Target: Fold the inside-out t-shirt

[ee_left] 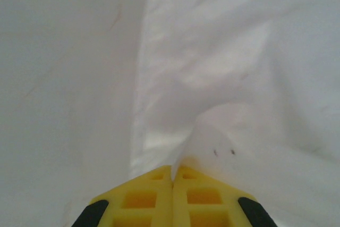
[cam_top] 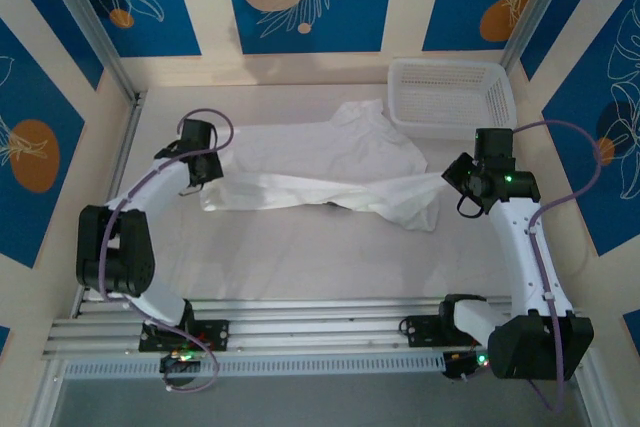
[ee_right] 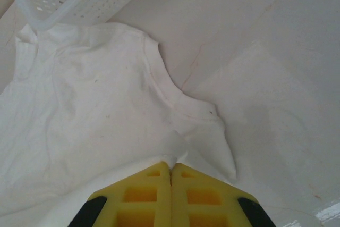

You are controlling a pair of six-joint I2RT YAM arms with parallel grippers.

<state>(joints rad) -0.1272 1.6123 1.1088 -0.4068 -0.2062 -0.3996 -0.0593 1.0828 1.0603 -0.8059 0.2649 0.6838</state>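
A: Right, overhead first: the inside-out t-shirt lies spread on the table, far corner up against the basket. Near edge is bunched into a band between both arms.
B: Jaws?
A: Left wrist: left gripper fully closed, pinching a cloth fold at the shirt's edge. Right wrist: right gripper closed too, nipping cloth just beside a curved seam.
B: Handling?
A: Light, thin, limp, I'd say. It sags and bunches, no stiffness. Pinch hems or seams, both sides together, else it likely slips or twists.
B: Print, tag?
A: No readable writing. Can't make out a tag.
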